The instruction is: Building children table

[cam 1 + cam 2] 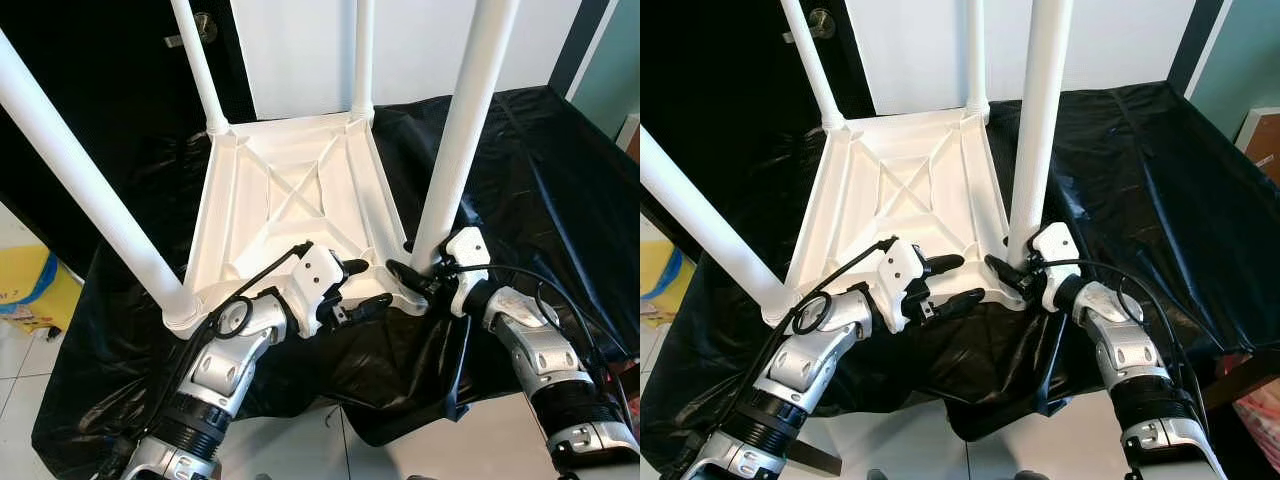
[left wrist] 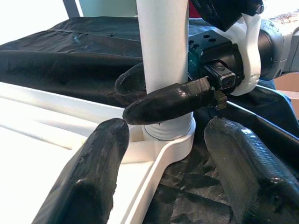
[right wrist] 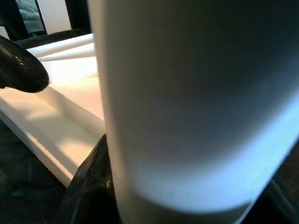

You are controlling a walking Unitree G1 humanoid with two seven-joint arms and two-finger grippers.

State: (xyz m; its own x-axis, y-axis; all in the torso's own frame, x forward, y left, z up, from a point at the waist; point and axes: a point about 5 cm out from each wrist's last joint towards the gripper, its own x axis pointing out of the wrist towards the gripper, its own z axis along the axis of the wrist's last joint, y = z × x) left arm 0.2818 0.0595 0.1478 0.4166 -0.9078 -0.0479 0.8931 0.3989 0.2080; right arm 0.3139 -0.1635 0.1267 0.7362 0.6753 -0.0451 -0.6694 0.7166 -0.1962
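On black sheet (image 1: 520, 180), upturned tabletop (image 1: 290, 200), right gripper (image 1: 405, 272) clasping leg (image 1: 462, 130), left gripper (image 1: 358, 285) spread, empty.

Upturned table (image 1: 290, 200) on cloth (image 1: 520, 180), legs up.

A black cloth (image 1: 540, 180) covers the surface before a white wall (image 1: 420, 40).

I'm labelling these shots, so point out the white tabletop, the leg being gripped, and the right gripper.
white tabletop (image 1: 300, 200), left eye view, ribbed underside.
table leg (image 1: 455, 150), left eye view, mid shaft.
right gripper (image 2: 154, 95), left wrist view, between its fingertips.
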